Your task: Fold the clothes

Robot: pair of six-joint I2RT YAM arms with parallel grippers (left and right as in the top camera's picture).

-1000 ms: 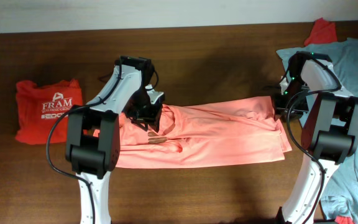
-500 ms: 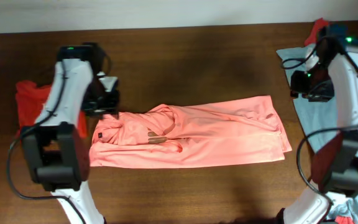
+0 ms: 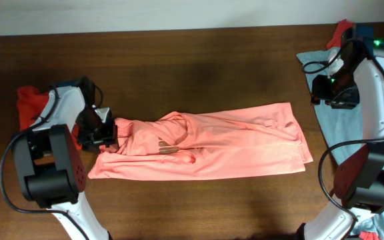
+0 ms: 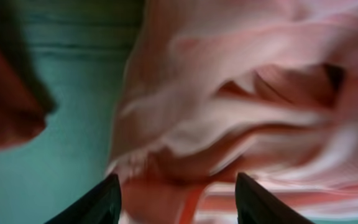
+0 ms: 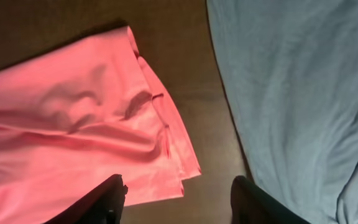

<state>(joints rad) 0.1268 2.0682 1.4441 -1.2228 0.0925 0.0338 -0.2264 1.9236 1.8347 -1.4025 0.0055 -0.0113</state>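
A salmon-pink garment [image 3: 232, 147] lies stretched left to right across the middle of the table, bunched at its left end. My left gripper [image 3: 105, 135] is low over that bunched end. In the left wrist view its fingers [image 4: 179, 202] are wide apart, with blurred pink cloth [image 4: 229, 93] under and between them. My right gripper [image 3: 335, 99] hovers off the garment's right end, open and empty. In the right wrist view its fingers [image 5: 179, 199] hang over bare table just past the garment's corner [image 5: 61, 124].
A folded red shirt with white print [image 3: 29, 107] lies at the left, partly behind the left arm. A light blue garment [image 3: 329, 130] covers the right side and shows in the right wrist view [image 5: 303, 93]. A red item [image 3: 342, 30] sits at the back right.
My left gripper moved left from over the garment's left part to its left end, and that end shifted slightly left. The right arm has stayed nearly still since half a second ago.
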